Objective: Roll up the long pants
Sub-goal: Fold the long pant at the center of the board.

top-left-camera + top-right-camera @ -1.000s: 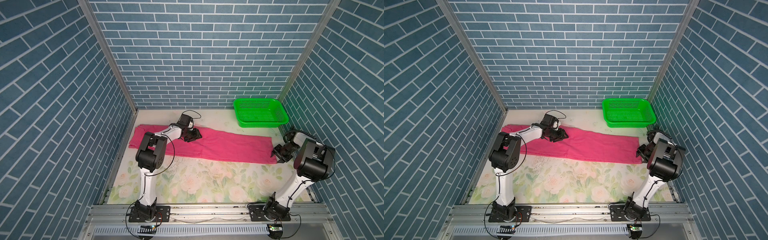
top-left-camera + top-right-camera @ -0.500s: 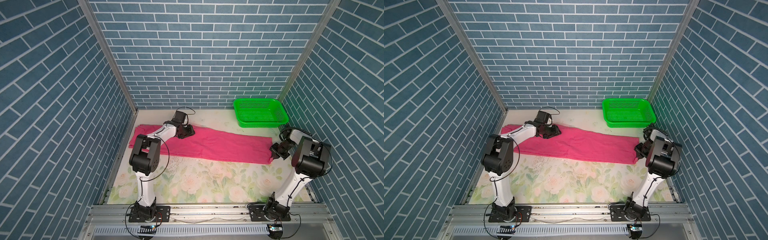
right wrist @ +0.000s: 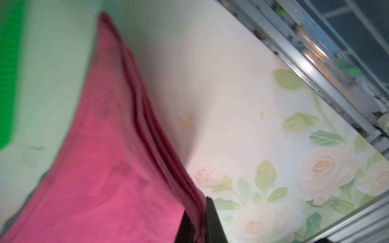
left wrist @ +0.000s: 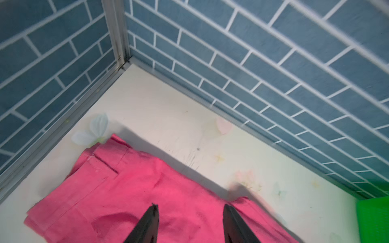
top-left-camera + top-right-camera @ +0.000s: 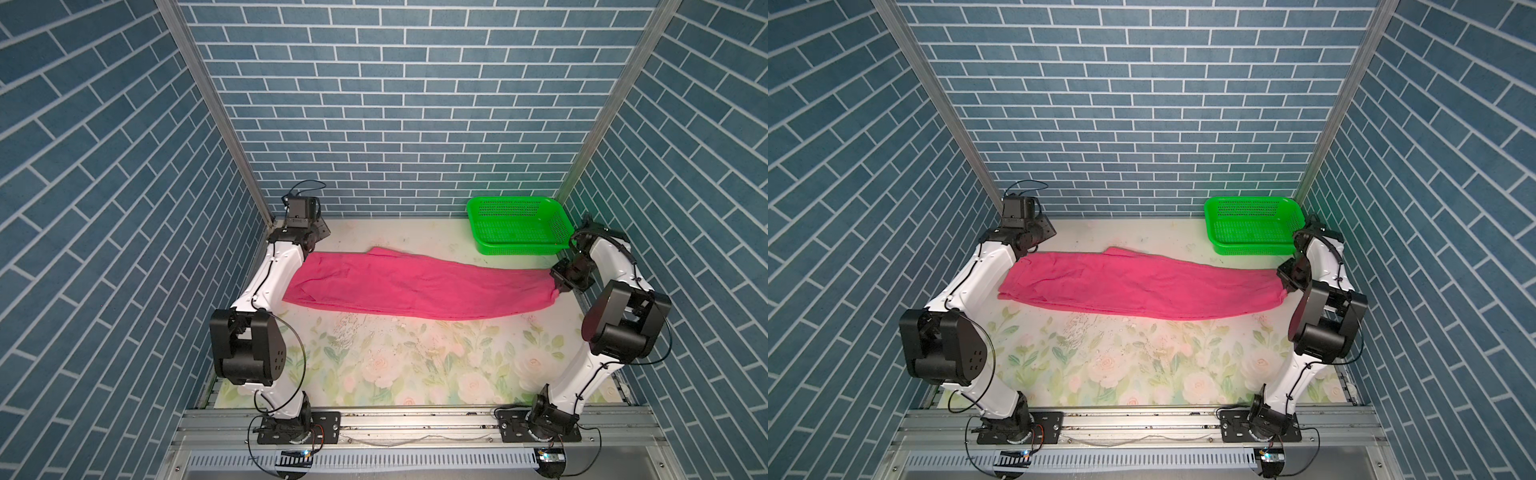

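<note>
The pants [image 5: 415, 286] lie at full length across the far half of the floral table [image 5: 395, 365]. They are folded leg on leg, with the waist toward the left wall and the cuffs toward the right, near the green basket [image 5: 519, 248]. The right pincer [image 3: 199, 218] is clamped on the stacked cuff edges, drawing that end into a point that seems raised a little off the table. The hold gathers every layer at once, probably so the roll can start from the narrow end. The left pincer [image 4: 191, 209] hangs above the waist with its jaws apart, gripping nothing; it is well clear of the cloth. Its position looks meant to pin or tension the wide end while the other arm turns the cuffs over. No roll has formed yet.
</note>
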